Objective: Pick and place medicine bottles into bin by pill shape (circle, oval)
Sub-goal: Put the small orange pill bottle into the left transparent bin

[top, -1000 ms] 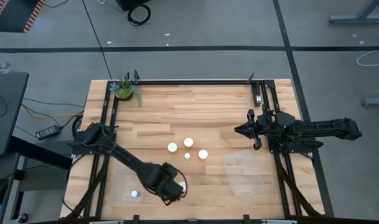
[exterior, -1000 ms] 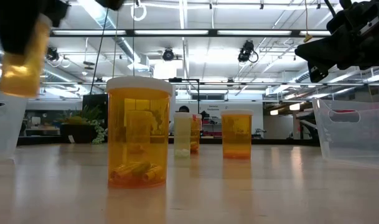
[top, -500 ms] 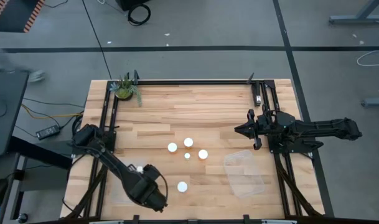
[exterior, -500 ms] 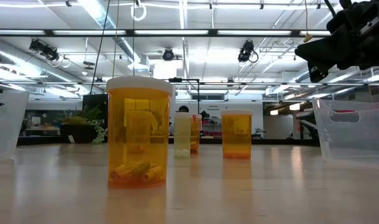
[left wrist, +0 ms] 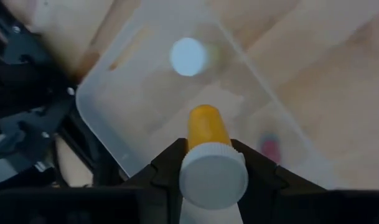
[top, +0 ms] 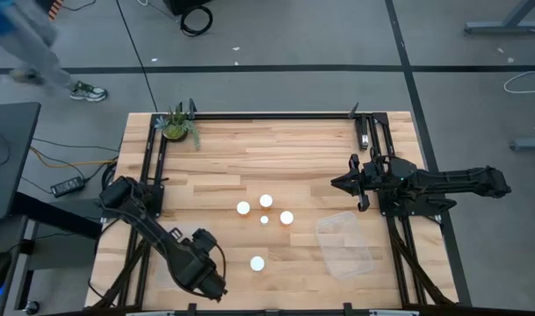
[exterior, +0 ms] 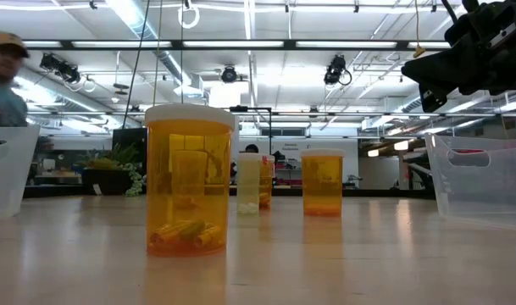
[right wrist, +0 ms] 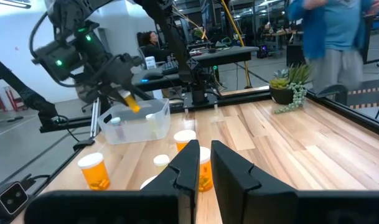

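The left gripper clamps an orange bottle above the clear bin at lower left. Two white-capped bottles lie inside it. The right gripper is closed and empty

One orange medicine bottle with a white cap is gripped between the left gripper fingers above the clear bin; two white-capped bottles lie inside that bin; five capped bottles stand upright mid-table.

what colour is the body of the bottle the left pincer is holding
Orange, under a white cap; the bottle shows best in the left wrist view.
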